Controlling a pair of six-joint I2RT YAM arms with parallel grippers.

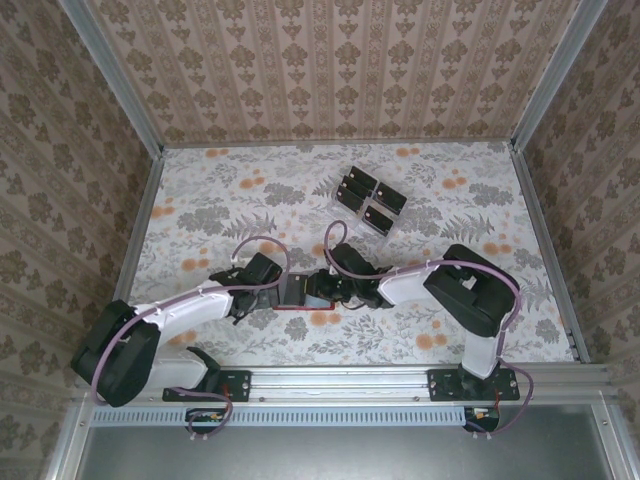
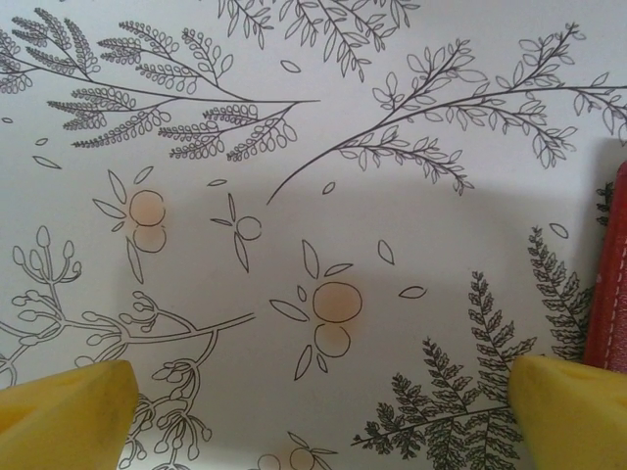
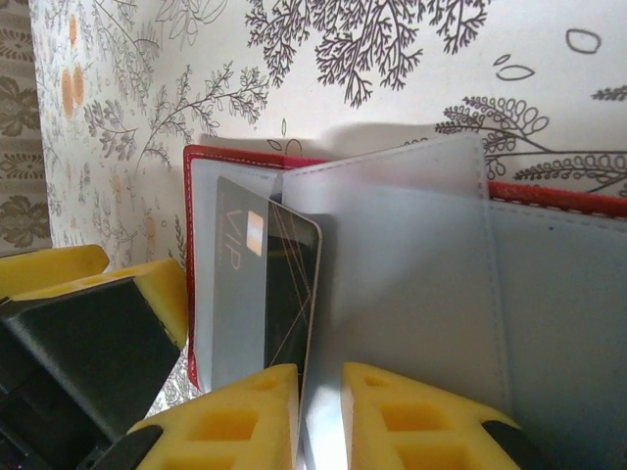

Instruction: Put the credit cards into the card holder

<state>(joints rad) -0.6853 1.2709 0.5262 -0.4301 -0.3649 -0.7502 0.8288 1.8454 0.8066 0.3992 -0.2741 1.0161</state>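
The card holder [image 3: 235,157] lies open, red-rimmed, with grey-blue pockets facing up; its red edge [image 2: 609,274] also shows beside my left gripper [image 2: 318,411]. That gripper is open over bare tablecloth and holds nothing. One black credit card [image 3: 289,284] with a pale mark sits partly inside a pocket. My right gripper [image 3: 321,411] straddles the card's near edge. Its fingers stand a narrow gap apart, the card lies against the left one, and a pale pocket sheet fills the gap. In the top view my left gripper is at the card holder's left end and my right one over its right part. Several more credit cards [image 1: 357,185] lie farther back.
A clear plastic tray [image 1: 334,201] holds the loose cards at the back centre. The left gripper's yellow and black finger [image 3: 98,323] sits close beside the wallet's left edge. Patterned walls enclose the flowered table [image 1: 470,210] on three sides.
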